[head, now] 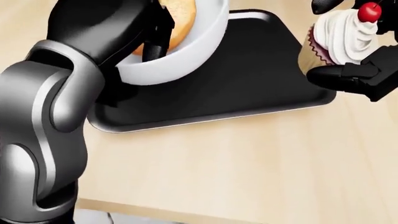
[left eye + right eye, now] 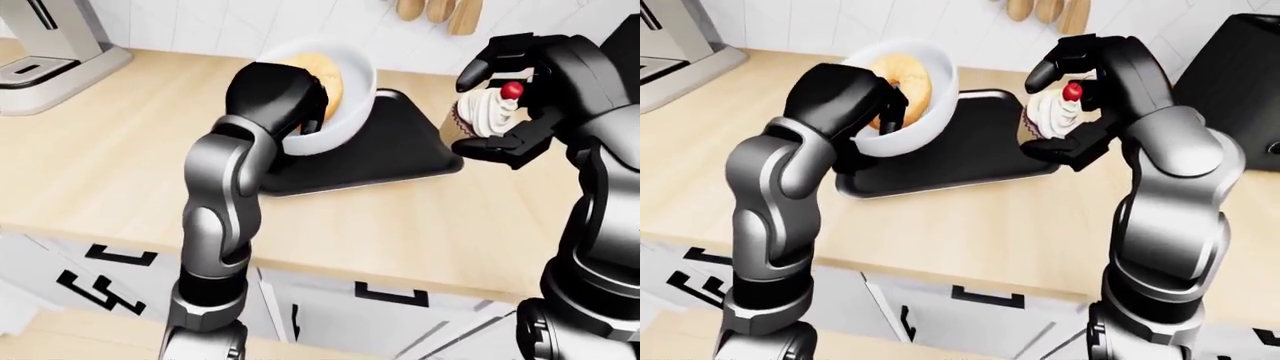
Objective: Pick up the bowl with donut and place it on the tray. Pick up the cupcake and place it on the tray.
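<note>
Holding the white bowl (image 2: 902, 90) tilted above the left end of the black tray (image 1: 248, 70), your left hand (image 2: 845, 101) has its fingers closed on the rim, the donut (image 1: 177, 18) inside. Your right hand (image 2: 1080, 105) grips the cupcake (image 1: 342, 39) between its fingers, in the air over the tray's right edge, above the wooden counter (image 1: 248, 163).
</note>
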